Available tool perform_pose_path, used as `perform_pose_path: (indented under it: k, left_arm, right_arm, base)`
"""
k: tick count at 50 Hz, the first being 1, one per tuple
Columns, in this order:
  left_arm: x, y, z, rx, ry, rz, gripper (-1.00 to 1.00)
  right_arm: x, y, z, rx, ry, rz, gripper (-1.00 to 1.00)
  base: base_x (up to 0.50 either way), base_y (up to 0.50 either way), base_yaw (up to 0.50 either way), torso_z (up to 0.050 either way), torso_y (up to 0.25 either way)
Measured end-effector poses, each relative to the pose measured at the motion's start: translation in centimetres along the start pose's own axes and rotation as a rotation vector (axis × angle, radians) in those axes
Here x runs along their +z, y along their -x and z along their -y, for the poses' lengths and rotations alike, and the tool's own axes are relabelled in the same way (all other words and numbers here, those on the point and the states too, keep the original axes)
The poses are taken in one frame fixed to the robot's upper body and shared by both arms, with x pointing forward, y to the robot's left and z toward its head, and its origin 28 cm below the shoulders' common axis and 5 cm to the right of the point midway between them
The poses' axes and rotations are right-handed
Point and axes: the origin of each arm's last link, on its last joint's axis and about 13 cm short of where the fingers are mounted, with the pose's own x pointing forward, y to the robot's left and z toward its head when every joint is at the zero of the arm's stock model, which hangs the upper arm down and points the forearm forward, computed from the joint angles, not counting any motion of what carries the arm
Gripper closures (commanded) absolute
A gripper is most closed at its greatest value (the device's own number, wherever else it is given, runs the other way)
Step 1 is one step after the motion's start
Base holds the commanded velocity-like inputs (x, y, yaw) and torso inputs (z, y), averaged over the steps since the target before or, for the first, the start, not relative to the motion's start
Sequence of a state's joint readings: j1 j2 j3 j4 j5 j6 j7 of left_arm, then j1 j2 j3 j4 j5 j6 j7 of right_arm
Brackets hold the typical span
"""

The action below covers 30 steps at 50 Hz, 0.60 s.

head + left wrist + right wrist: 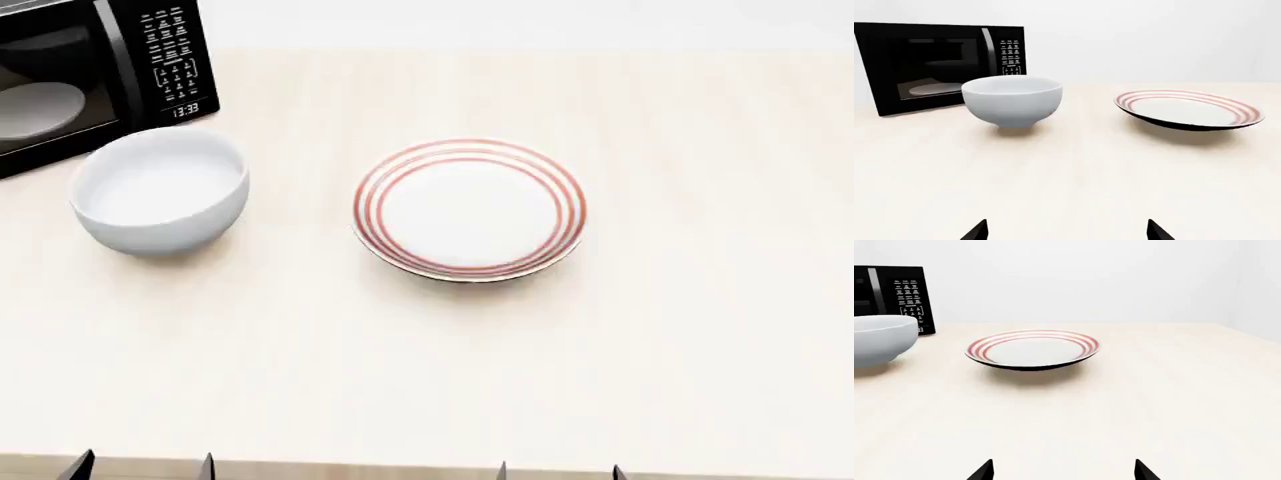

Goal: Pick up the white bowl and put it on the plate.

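Pale wooden table [694, 330] bearing white bowl [160, 190], red-ringed plate [469, 208], black microwave [80, 70].

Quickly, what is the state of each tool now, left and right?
Left tool: open, holding nothing.
Right tool: open, holding nothing.

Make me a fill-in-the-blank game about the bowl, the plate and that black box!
1. The white bowl sits in front of the black ____.
2. The plate has ____ rings around its rim.
3. Nothing is lying on the ____.
4. Both grippers, left gripper and right gripper, are ____.

Missing words: microwave; red; plate; open
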State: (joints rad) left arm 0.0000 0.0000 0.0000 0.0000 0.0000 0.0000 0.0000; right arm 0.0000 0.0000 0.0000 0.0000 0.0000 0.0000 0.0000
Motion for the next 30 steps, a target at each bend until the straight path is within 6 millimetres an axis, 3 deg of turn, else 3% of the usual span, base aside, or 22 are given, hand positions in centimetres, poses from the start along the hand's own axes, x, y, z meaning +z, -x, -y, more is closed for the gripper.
perform_pose_path:
  k: [30]
  left_arm:
    - [0.4, 0.8, -0.3, 0.030, -0.029, -0.024, -1.00]
  right_arm:
    - [0.7, 1.1, -0.1, -0.026, -0.014, 0.020, -1.00]
  base:
    - [0.00, 0.00, 0.00, 0.000, 0.000]
